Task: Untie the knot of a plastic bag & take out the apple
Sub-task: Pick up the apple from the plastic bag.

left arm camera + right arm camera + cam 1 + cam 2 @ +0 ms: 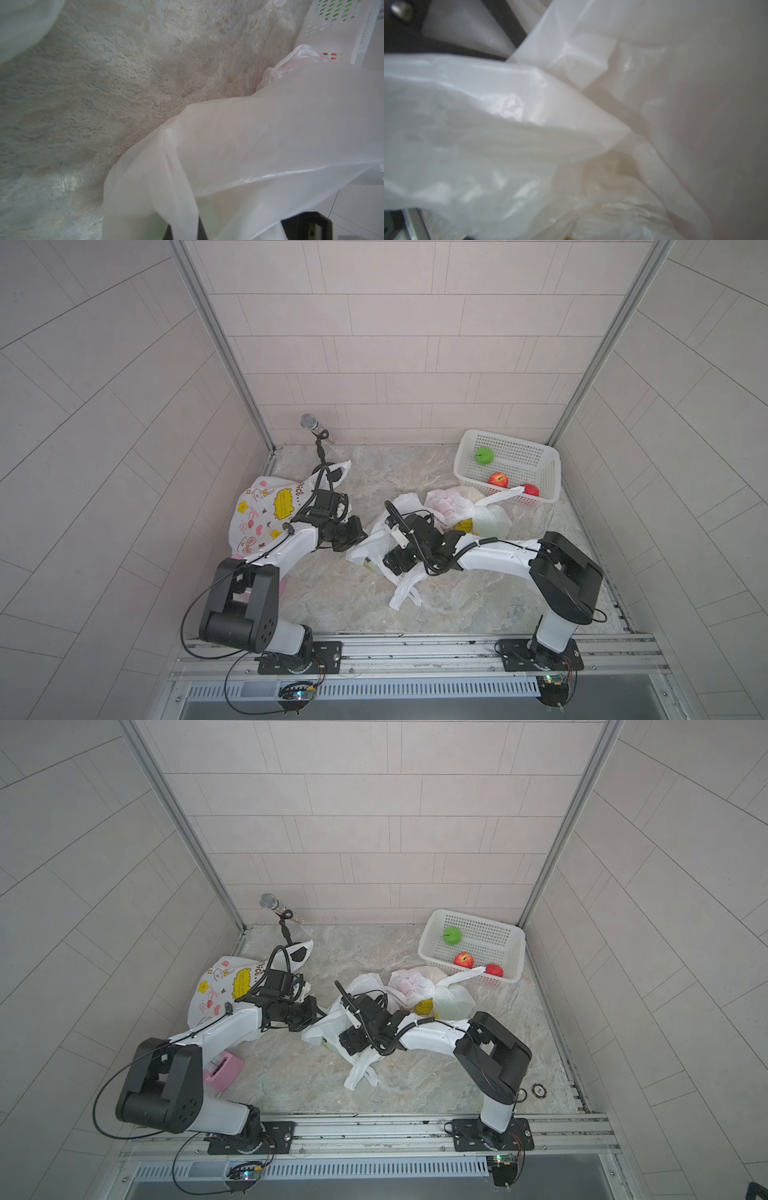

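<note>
In both top views the left fingers are pinched shut on the edge of the plastic bag mid-counter. The right fingers sit over it, and I cannot tell their spread. Three other apples lie in the basket. The left wrist view shows a faint green tint through the film, probably the apple, not yet out. The right wrist view gives only blurred film. No knot shows, so the untying looks done.
</note>
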